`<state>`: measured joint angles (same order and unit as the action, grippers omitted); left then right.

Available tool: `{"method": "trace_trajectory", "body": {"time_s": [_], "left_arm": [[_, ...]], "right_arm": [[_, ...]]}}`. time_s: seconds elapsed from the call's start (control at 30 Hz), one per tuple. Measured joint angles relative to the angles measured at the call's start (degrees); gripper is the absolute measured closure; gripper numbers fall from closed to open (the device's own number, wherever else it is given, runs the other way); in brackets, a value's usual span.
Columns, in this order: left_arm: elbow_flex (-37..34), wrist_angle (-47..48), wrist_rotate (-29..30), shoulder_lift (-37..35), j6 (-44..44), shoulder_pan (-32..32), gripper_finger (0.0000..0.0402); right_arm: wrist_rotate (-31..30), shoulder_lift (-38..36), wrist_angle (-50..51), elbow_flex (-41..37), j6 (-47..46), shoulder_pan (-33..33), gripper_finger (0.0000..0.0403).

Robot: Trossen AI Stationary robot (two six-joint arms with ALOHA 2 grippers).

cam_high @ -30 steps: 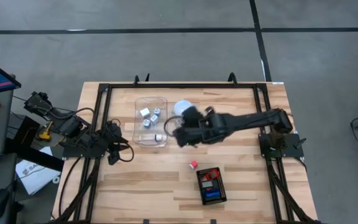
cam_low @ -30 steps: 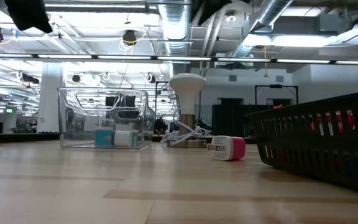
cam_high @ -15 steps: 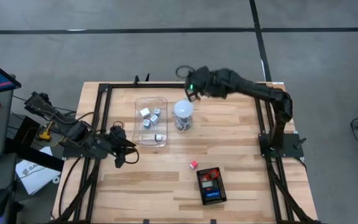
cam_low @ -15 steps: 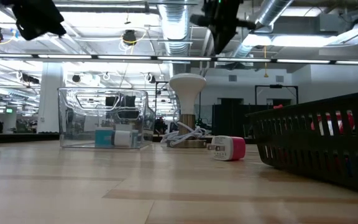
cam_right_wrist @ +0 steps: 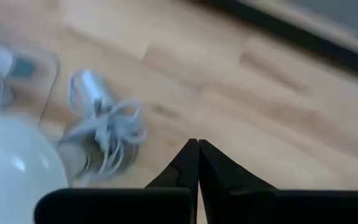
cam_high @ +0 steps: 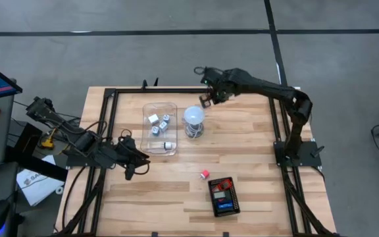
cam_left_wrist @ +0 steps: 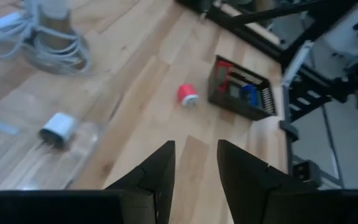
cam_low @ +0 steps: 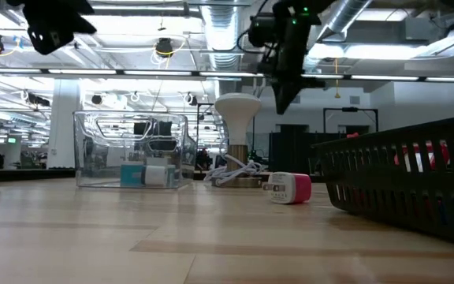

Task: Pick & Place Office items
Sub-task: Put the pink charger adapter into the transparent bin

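One red-and-white charger block, seen in left wrist, low and high views.

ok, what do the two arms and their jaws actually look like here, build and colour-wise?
Both arms are dark, near-black jointed links on black frame bases. The left gripper ends in two matte black tapered fingers. The right gripper has the same black wedge-shaped fingers. A green indicator light glows on the right arm's wrist; black cables trail along the left arm.

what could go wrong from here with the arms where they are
The right gripper, shut and empty, hangs beside the white lamp and its loose cord; descending there could knock the lamp or snag the cord. The left gripper, open, is far from the red charger.
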<state>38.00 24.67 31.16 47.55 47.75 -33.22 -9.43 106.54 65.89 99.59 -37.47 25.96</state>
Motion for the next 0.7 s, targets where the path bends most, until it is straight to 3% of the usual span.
{"method": "trace_trajectory", "body": {"time_s": [0.17, 0.3, 0.53, 0.7], "left_arm": [[0.0, -3.38, 0.08, 0.0, -0.72, -2.96, 0.0291], [0.0, -5.74, 1.84, 0.4, 0.31, -5.98, 0.0302], [-0.02, -8.6, 3.51, 2.61, 0.5, -8.05, 0.0324], [-0.02, -10.8, 3.66, 4.35, -1.3, -7.93, 0.0338]], "right_arm": [[5.0, -5.72, -8.11, -14.44, -1.4, -2.37, 0.0403], [8.14, -17.01, -18.8, -29.95, -6.56, -6.43, 0.0403], [10.12, -37.67, -39.5, -54.08, -24.9, -20.59, 0.0403], [7.98, -41.77, -55.85, -60.82, -29.01, -30.34, 0.0403]]}}
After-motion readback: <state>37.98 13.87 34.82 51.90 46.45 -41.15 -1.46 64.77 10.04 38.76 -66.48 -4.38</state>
